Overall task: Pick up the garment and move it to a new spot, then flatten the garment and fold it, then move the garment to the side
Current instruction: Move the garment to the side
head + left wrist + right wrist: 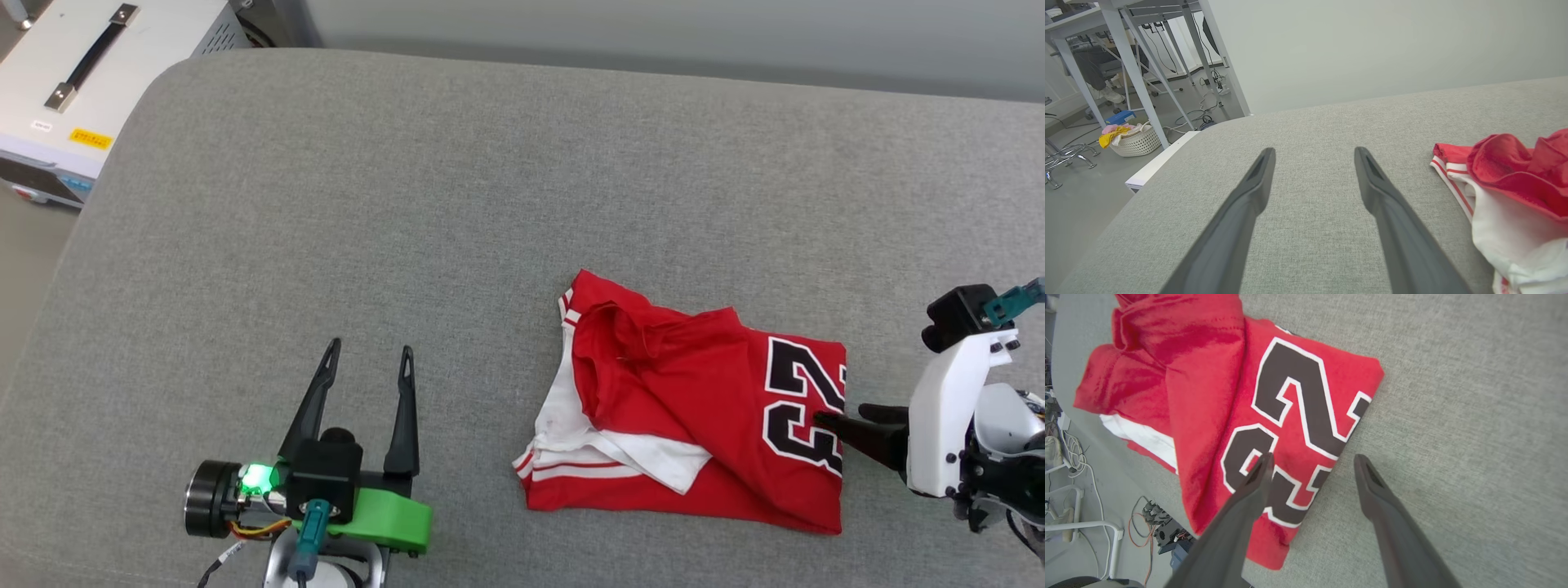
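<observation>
The garment [686,408], a red jersey with white sleeves, lies folded into a rough rectangle on the grey padded surface [490,204], right of centre. Its black "23" print faces up at its right end. My right gripper [845,415] is open at that right edge, fingers pointing left. In the right wrist view the right gripper [1312,457] straddles the edge of the garment [1216,396], one finger over the print and the other over bare surface. My left gripper [368,351] stands open and empty well to the left. In the left wrist view the left gripper [1313,150] has the garment [1506,183] off to its right.
A white equipment box [73,90] with a black handle stands beyond the surface's rounded far-left corner. Past the surface's edge, the left wrist view shows white table legs [1133,73] and a laundry basket [1133,141] on the floor. Cables [1147,514] lie on the floor below the near edge.
</observation>
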Available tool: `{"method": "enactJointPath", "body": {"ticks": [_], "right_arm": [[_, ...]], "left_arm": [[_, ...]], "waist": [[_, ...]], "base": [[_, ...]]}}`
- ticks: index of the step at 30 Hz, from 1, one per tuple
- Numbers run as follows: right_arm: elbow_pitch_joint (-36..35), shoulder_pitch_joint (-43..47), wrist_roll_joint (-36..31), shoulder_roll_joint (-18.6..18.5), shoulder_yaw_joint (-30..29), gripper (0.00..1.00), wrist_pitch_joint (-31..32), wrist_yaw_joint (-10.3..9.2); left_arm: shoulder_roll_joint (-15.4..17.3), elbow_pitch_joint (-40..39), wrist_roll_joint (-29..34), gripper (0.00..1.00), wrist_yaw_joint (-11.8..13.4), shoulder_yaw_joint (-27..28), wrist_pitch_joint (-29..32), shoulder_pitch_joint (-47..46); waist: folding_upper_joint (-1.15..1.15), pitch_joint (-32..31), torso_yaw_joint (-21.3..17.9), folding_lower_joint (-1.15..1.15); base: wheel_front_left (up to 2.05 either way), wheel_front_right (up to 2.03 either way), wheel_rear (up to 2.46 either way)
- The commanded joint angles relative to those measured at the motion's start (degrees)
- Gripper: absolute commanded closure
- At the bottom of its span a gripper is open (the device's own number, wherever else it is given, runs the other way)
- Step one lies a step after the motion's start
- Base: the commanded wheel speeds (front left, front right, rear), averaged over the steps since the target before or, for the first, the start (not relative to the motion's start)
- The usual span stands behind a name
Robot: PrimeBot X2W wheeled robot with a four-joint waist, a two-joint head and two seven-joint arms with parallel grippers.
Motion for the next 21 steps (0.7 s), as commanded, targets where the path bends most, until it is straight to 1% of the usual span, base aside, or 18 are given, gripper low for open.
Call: {"method": "enactJointPath", "body": {"ticks": [1, 7, 10, 13, 16, 17, 18, 21], "right_arm": [[0.75, 0.63, 0.67, 0.41, 0.41, 0.0, -0.55, -0.03], [3.77, 0.64, 2.79, 2.56, 3.17, 0.0, -2.25, -0.03], [5.42, 1.07, 3.68, 3.93, 5.46, 0.0, -2.85, -0.03], [6.21, 1.77, 4.19, 4.28, 7.58, 0.0, -3.81, -0.03], [6.21, 1.71, 4.39, 3.77, 8.72, 0.0, -6.42, -0.03], [6.13, 1.54, 4.39, 3.48, 8.9, 0.87, -7.27, -0.03], [5.99, 1.23, 4.4, 3.07, 9.01, 1.0, -8.42, -0.03], [5.4, 0.26, 4.38, 1.63, 9.32, 1.0, -11.12, -0.03]], "left_arm": [[-0.41, -0.15, 0.26, 0.0, -0.4, -0.08, -0.33, -1.33], [-0.8, -0.15, 0.38, 0.0, -0.44, -0.38, -0.33, -2.48], [-0.91, -0.12, 0.44, 0.0, -0.5, -0.53, -0.33, -2.97], [-1.08, 0.04, 0.5, 0.0, -0.52, -0.76, -0.33, -3.46], [-1.22, 0.05, 0.48, 0.0, -0.37, -0.78, -0.33, -3.68], [-1.25, 0.1, 0.45, 0.0, -0.31, -0.74, -0.33, -3.66], [-1.27, 0.17, 0.42, 0.0, -0.22, -0.68, -0.33, -3.58], [-1.34, 0.45, 0.36, 0.0, -0.14, -0.71, -0.33, -3.35]], "waist": [[0.0, 1.65, 0.94, 0.0], [0.0, 3.76, 1.58, 0.0], [0.0, 4.47, 1.83, 0.0], [0.0, 4.82, 2.09, 0.0], [0.0, 4.97, 2.05, 0.0], [0.0, 4.94, 1.95, 0.0], [0.0, 4.89, 1.77, 0.0], [0.0, 4.58, 1.28, 0.0]], "base": [[0.0, 0.0, 0.0], [0.0, 0.0, 0.0], [0.0, 0.0, 0.0], [0.0, 0.0, 0.0], [0.0, 0.0, 0.0], [0.0, 0.0, 0.0], [0.0, 0.0, 0.0], [0.0, 0.0, 0.0]]}}
